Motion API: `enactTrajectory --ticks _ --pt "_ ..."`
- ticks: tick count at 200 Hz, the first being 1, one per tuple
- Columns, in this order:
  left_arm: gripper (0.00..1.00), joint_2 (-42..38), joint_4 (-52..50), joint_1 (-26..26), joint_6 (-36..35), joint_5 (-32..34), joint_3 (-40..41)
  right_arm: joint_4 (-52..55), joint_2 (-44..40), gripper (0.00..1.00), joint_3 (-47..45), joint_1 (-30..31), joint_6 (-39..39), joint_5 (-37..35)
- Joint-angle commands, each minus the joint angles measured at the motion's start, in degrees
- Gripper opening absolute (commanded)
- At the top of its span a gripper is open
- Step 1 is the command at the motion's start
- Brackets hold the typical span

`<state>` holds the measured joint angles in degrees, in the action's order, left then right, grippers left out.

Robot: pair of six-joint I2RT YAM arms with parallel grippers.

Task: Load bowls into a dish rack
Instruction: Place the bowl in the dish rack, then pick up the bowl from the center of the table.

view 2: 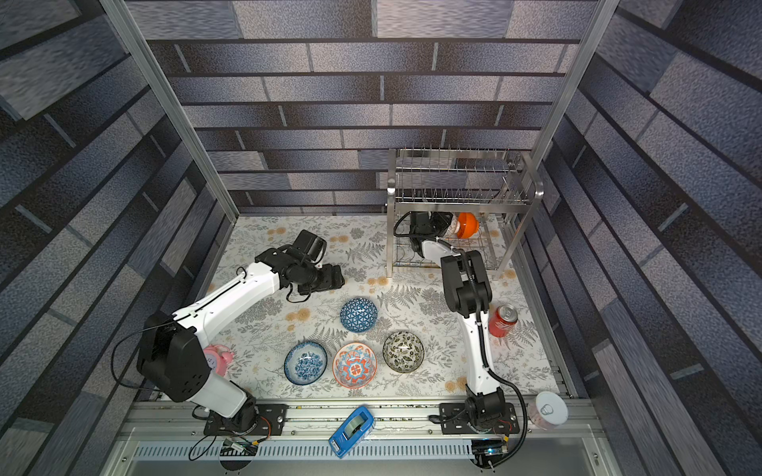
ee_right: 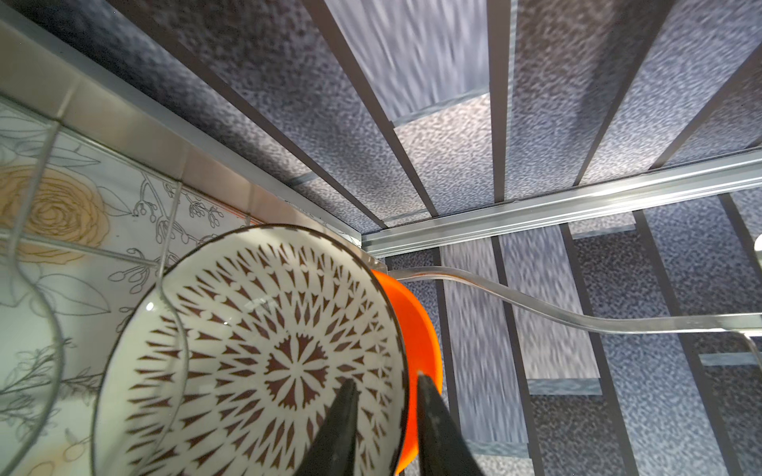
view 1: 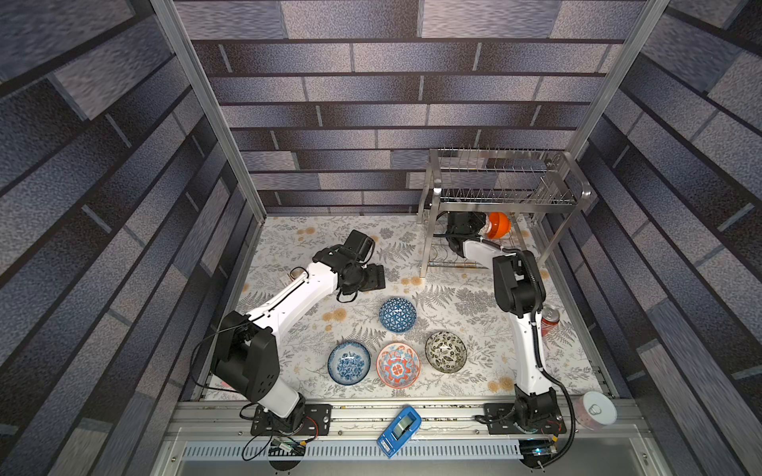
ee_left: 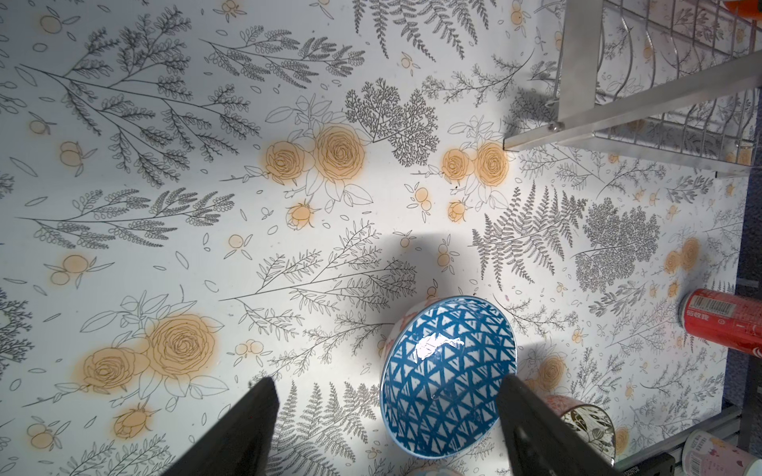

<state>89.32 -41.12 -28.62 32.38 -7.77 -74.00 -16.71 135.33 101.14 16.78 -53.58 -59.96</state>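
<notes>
The left arm is bent, left tool spread wide; right arm stretched forward, right tool slightly parted.

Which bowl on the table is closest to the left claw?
The blue triangle-patterned bowl, right by the left gripper; the blue-white floral, medallion and black-and-white bowls sit in a row farther away.

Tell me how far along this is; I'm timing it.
Done: the orange bowl stands in the rack's lower tier. In hand: the right gripper's fingers straddle the white bowl's rim beside it, loosely. Left: the triangle bowl, near the open left gripper, plus the blue floral, red and black-and-white bowls on the table.
</notes>
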Motion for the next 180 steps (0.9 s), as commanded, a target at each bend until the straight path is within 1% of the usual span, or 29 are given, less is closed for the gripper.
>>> enactTrajectory --ticks 1,17,33,94,180 --pt "0.86 -2.48 0.13 0.45 -0.66 -0.67 0.95 1.19 -1.27 0.39 0.9 0.54 1.89 -0.94" --pt "0.86 -2.79 0.16 0.33 -0.71 -0.67 1.11 1.12 -1.94 0.47 0.47 0.7 1.98 -0.69" --pt "0.86 -3.01 0.25 0.33 -0.65 -0.69 1.35 1.13 -2.57 0.52 0.21 0.89 2.14 -0.69" --pt "0.87 -4.28 0.17 0.26 -0.49 -0.52 1.88 2.79 -4.96 0.63 -0.51 1.42 4.03 -0.42" --pt "0.87 -5.56 -0.33 -0.28 -0.35 -0.08 2.11 7.8 -9.37 0.82 -4.38 1.59 10.35 0.02"
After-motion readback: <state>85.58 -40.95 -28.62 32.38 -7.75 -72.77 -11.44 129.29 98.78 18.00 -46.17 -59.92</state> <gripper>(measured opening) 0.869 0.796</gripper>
